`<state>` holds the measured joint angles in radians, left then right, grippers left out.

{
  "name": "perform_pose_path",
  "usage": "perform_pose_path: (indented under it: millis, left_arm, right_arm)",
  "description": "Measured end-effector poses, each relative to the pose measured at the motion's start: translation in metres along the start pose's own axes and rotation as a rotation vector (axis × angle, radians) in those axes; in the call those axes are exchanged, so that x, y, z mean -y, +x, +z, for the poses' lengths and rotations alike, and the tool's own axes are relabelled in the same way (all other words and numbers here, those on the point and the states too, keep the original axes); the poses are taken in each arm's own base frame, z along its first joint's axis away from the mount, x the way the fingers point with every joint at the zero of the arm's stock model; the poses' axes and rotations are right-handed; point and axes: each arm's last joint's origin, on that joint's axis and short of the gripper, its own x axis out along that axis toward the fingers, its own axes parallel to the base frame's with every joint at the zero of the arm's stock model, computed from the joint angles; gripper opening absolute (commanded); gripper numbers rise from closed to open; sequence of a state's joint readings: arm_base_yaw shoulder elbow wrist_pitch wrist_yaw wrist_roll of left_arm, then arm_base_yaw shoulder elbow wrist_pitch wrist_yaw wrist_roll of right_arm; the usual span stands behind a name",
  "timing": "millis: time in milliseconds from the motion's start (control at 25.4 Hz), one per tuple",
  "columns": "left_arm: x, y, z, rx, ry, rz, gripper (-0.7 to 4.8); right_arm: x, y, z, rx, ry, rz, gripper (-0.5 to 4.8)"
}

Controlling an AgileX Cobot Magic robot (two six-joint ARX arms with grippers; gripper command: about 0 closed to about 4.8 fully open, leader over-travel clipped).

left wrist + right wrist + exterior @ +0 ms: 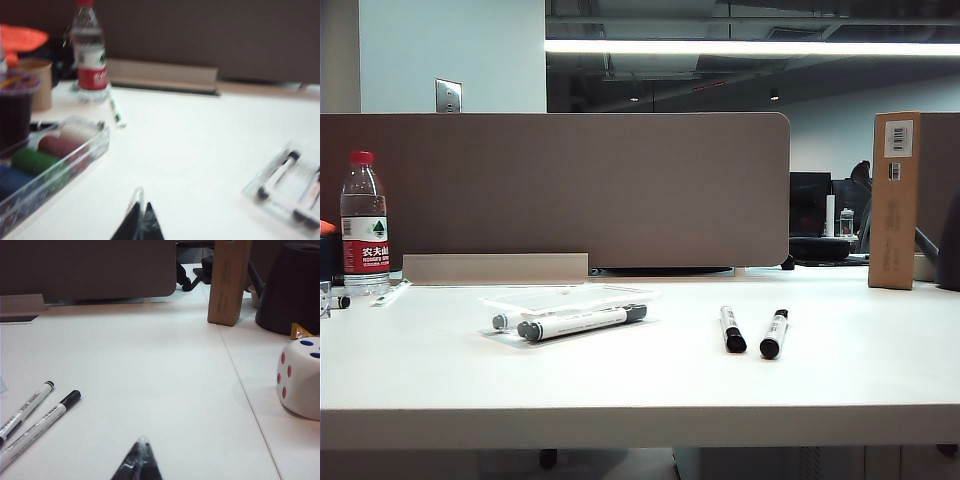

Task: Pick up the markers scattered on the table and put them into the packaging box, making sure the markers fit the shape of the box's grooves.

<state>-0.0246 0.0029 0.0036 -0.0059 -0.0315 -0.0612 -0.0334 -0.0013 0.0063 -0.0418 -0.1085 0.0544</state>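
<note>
Two markers with white barrels and black caps lie side by side on the table, right of the middle. The right wrist view shows both markers. The clear packaging box lies flat left of the middle; it also shows, blurred, in the left wrist view. My left gripper is shut and empty, raised over bare table well short of the box. My right gripper is shut and empty, off to the side of the markers. Neither gripper shows in the exterior view.
Two thicker grey-capped pens lie inside the box. A water bottle and a clear bin of coloured items stand at the left. A tall cardboard box, a dark tub and a big die stand at the right.
</note>
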Motion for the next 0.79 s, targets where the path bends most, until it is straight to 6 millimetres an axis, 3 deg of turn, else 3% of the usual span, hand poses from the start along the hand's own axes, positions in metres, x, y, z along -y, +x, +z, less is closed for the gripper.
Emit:
perform_pose_path:
  millis: [393,472,551,787]
  left_arm:
    - [0.0,0.0,0.0,-0.004,-0.027,0.009,-0.05]
    - [0.002,0.0,0.004,0.033,-0.272,-0.059,-0.06]
    - [0.004,0.0,0.007,0.042,-0.401,-0.126,-0.06]
    - [0.009,-0.007,0.034,0.024,-0.528,-0.289,-0.06]
  right_arm:
    - [0.0,0.0,0.0,0.0,0.011,0.0,-0.06]
    - [0.0,0.0,0.0,0.001,0.164,0.0,-0.06]
    - [0.0,0.0,0.0,0.002,0.298,0.0,-0.06]
    - [0.0,0.0,0.006,0.057,0.507,0.018,-0.06]
